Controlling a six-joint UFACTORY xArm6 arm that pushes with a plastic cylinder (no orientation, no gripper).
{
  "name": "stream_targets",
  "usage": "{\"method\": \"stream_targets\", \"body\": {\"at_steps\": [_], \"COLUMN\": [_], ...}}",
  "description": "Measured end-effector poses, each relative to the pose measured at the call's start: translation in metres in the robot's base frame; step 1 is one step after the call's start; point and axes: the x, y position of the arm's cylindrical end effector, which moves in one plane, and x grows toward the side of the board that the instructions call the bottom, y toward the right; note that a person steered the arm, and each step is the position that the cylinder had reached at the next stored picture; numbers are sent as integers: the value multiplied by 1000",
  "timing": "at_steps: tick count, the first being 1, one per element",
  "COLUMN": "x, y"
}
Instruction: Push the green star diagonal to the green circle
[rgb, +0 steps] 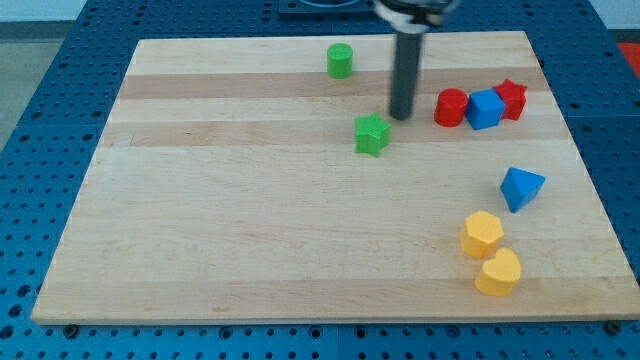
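The green star lies on the wooden board a little right of the middle, in the upper half. The green circle, a short cylinder, stands near the view's top edge, up and to the left of the star. My tip is at the end of the dark rod, just up and to the right of the green star, close to it; whether it touches the star cannot be told.
A red cylinder, a blue cube and a red star sit in a row right of the tip. A blue triangle lies lower right. A yellow hexagon and a yellow heart are near the bottom right.
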Motion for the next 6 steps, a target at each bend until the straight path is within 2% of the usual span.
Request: {"method": "stream_targets", "body": {"at_steps": [1, 2, 3, 4, 5, 6], "x": [45, 75, 76, 71, 43, -36], "y": [37, 2, -62, -81, -82, -81]}}
